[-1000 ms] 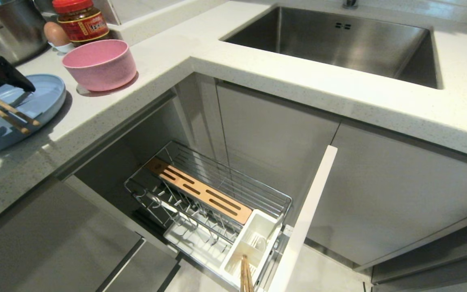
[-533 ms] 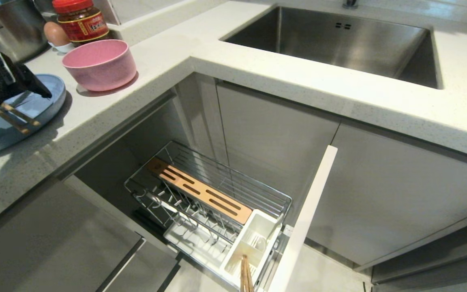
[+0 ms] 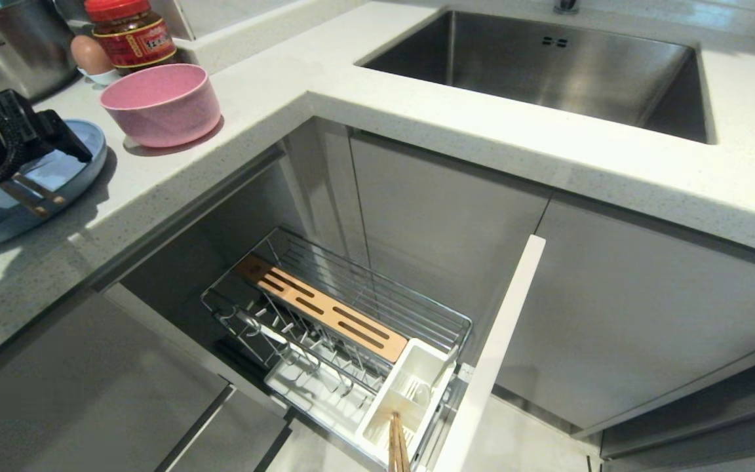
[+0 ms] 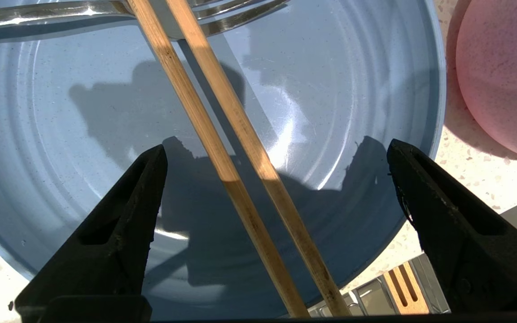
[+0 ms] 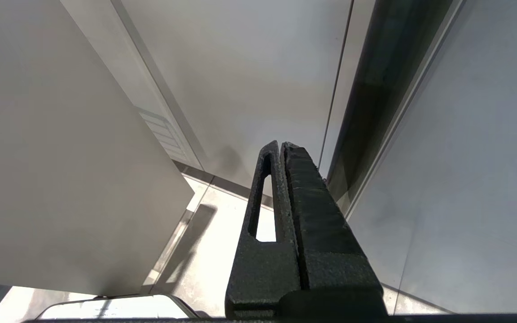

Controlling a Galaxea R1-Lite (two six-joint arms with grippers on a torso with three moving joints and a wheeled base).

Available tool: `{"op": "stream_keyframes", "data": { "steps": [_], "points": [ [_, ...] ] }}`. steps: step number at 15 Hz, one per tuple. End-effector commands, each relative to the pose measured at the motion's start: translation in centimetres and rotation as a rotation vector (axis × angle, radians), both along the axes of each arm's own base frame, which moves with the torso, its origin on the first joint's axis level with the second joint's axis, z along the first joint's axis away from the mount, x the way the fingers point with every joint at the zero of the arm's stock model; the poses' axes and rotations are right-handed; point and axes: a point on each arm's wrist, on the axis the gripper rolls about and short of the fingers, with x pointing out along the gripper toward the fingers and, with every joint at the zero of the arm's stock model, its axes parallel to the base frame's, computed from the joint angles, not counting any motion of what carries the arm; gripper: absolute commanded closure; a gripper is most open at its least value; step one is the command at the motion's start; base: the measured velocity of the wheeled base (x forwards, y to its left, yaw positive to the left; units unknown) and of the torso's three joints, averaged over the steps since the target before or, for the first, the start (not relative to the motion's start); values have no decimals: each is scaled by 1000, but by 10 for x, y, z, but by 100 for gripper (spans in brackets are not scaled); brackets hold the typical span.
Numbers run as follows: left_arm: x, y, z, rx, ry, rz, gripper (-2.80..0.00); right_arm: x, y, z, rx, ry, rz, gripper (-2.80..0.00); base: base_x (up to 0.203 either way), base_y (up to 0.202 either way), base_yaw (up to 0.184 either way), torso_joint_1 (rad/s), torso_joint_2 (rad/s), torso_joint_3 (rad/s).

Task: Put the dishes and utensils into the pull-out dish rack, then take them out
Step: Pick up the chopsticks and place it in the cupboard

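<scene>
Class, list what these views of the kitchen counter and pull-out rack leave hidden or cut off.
- Head view: left gripper hides part of the round light-blue plate.
- Left wrist view: slim silver metal fork handle cut by the frame edge.
- Head view: light wooden chopsticks in the white plastic utensil cup cut off below.

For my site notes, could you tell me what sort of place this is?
Most likely a home kitchen: a steel sink set in a pale speckled counter, and a pull-out dish rack drawn from the cabinet below.
</scene>
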Motion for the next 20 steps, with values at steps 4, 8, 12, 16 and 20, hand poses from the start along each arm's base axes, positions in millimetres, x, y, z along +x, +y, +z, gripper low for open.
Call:
{"op": "stream_keyframes", "data": {
  "steps": [4, 8, 12, 16, 20],
  "points": [
    [3, -1, -2, 1, 12, 3, -280, 0, 0, 0, 0, -5, 0, 0, 0, 0, 0, 0, 0, 0],
    [5, -1, -3, 2, 16, 5, -280, 0, 0, 0, 0, -5, 0, 0, 0, 0, 0, 0, 0, 0],
    [5, -1, -2, 1, 9, 5, -280, 0, 0, 0, 0, -5, 0, 0, 0, 0, 0, 0, 0, 0],
    [5, -1, -2, 0, 8, 5, -280, 0, 0, 0, 0, -5, 0, 0, 0, 0, 0, 0, 0, 0],
    [5, -1, -2, 1, 8, 6, 0, 0, 0, 0, 0, -5, 0, 0, 0, 0, 0, 0, 0, 0]
  ]
}}
